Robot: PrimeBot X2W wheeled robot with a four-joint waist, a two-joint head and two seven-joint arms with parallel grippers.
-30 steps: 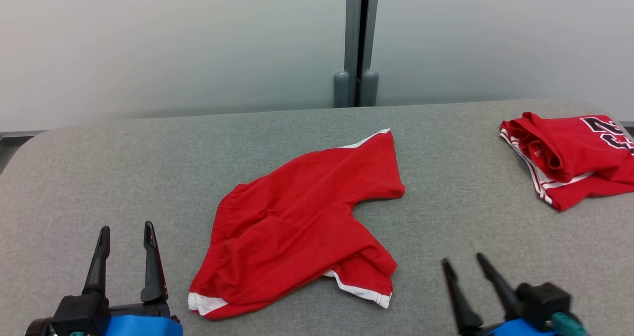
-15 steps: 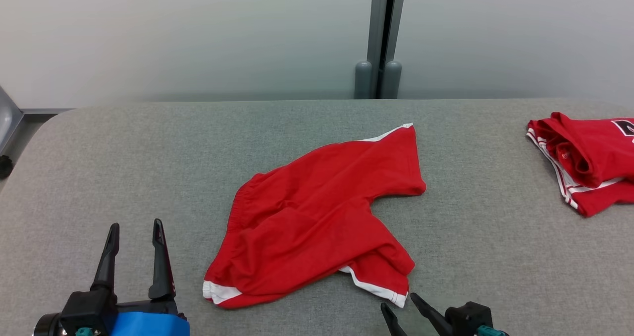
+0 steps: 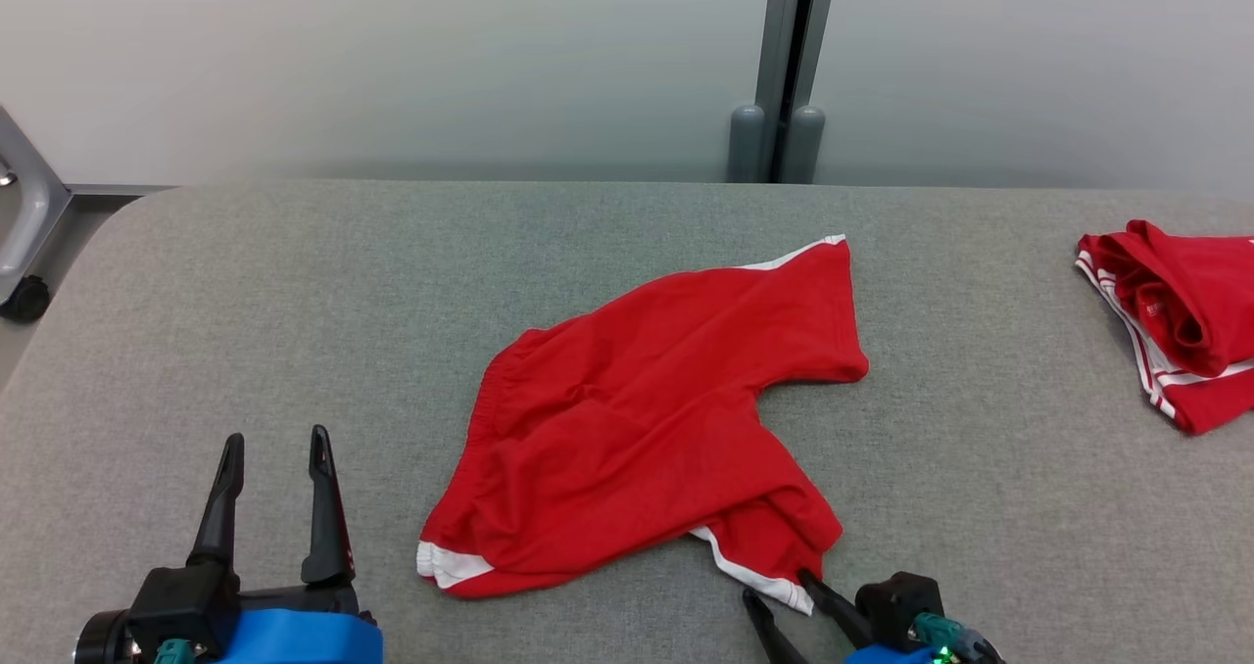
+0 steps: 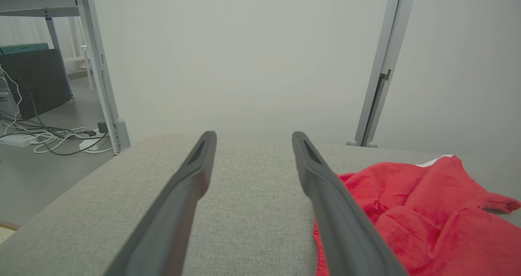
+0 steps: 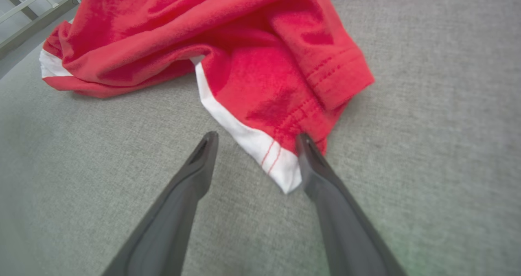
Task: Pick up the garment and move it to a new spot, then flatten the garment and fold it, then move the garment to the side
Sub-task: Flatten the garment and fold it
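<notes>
The garment (image 3: 647, 409), red shorts with white trim, lies crumpled in the middle of the grey table (image 3: 294, 282). My right gripper (image 3: 779, 588) is open at the garment's near right hem corner. In the right wrist view the white-trimmed corner (image 5: 281, 170) lies between the open fingers of the right gripper (image 5: 256, 136), against the right finger (image 5: 321, 178). My left gripper (image 3: 276, 437) stands open over bare table to the left of the garment, holding nothing. In the left wrist view the left gripper (image 4: 253, 134) has the garment (image 4: 427, 211) to its right.
A second, folded red garment (image 3: 1176, 321) with white stripes lies at the table's far right edge. A grey post (image 3: 784, 57) stands behind the table against pale panels. A wheeled frame (image 3: 20, 223) and floor cables (image 4: 49, 137) are off the left end.
The camera has swung left, so everything sits further right in the head view. My right gripper has moved left and closer in, up to the garment's near hem corner. The left gripper holds its place.
</notes>
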